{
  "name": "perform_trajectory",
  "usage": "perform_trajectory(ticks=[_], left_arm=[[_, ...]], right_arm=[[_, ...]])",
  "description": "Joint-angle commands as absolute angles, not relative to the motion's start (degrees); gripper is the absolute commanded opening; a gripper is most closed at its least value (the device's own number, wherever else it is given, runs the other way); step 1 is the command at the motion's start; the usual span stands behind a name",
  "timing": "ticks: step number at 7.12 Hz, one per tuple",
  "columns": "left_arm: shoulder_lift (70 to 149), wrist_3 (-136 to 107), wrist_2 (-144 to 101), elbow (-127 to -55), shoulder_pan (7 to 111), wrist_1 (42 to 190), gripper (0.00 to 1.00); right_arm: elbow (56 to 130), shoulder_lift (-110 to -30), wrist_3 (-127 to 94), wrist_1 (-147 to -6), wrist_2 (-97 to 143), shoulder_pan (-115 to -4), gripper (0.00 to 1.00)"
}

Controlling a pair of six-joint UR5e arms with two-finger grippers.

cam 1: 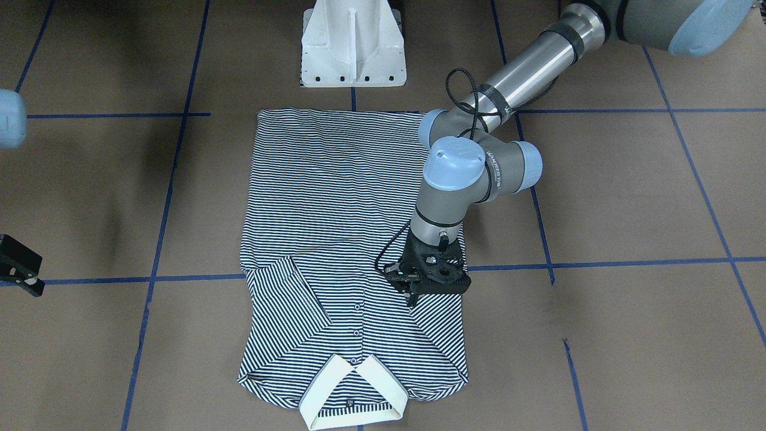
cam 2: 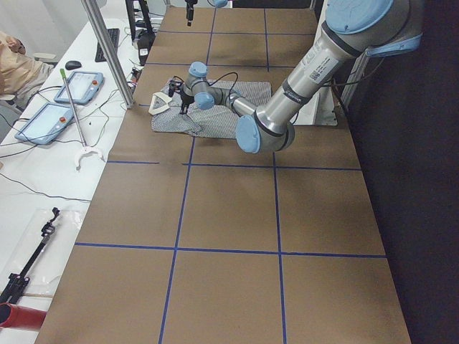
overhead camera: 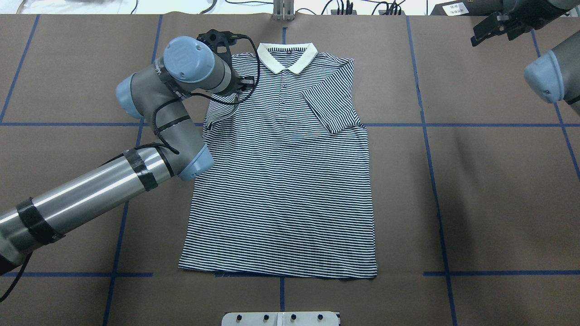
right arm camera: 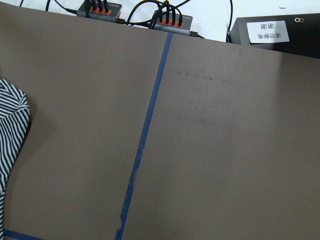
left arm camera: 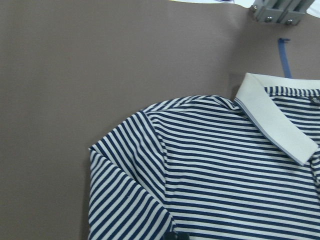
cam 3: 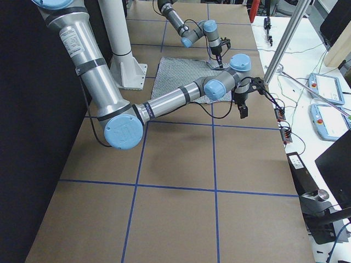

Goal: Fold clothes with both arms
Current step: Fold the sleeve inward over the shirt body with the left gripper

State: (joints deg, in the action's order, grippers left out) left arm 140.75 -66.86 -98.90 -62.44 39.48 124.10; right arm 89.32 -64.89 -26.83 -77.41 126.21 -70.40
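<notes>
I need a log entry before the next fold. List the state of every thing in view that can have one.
polo shirt: spread flat, front up, body not yet folded.
collar: lying flat, spread open.
right-side sleeve: folded in over the chest.
left-side sleeve: turned in, under the left gripper.
left gripper: down at the left-side sleeve, shut.
right gripper: away from the shirt, open or shut not clear.

Nothing legible: upside-down characters, white label on black box; blurred lettering on left arm.
</notes>
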Motion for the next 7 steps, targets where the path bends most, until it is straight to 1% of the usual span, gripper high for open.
perform_trajectory(ticks=[1, 2, 3, 4, 5, 6, 7], left_arm=[[141.0, -61.4, -98.8, -63.1, 38.9, 124.6, 1.00], [140.3, -61.2, -99.2, -65.5, 38.9, 124.1, 1.00], [137.5, -60.8, -99.3, -69.6, 38.9, 123.7, 1.00], [134.1, -60.8, -100.1, -74.8, 38.9, 121.9, 1.00], [131.4, -60.8, -101.8, -80.8, 38.9, 118.4, 1.00], [128.1, -60.8, -101.8, -88.0, 38.8, 115.1, 1.00], [122.9, -61.1, -101.7, -95.5, 38.5, 114.2, 1.00]], right_arm=[[89.6, -64.8, -26.9, -77.3, 126.5, -70.3, 1.00], [90.4, -64.9, -27.1, -77.3, 126.3, -69.9, 1.00], [91.8, -65.1, -28.6, -77.3, 126.5, -69.7, 1.00], [95.2, -65.6, -36.2, -77.3, 126.1, -66.8, 1.00], [99.8, -66.3, -42.9, -77.5, 125.6, -63.8, 1.00], [106.5, -69.3, -52.5, -77.4, 123.5, -58.7, 1.00], [114.3, -73.3, -59.9, -77.6, 117.7, -51.5, 1.00]])
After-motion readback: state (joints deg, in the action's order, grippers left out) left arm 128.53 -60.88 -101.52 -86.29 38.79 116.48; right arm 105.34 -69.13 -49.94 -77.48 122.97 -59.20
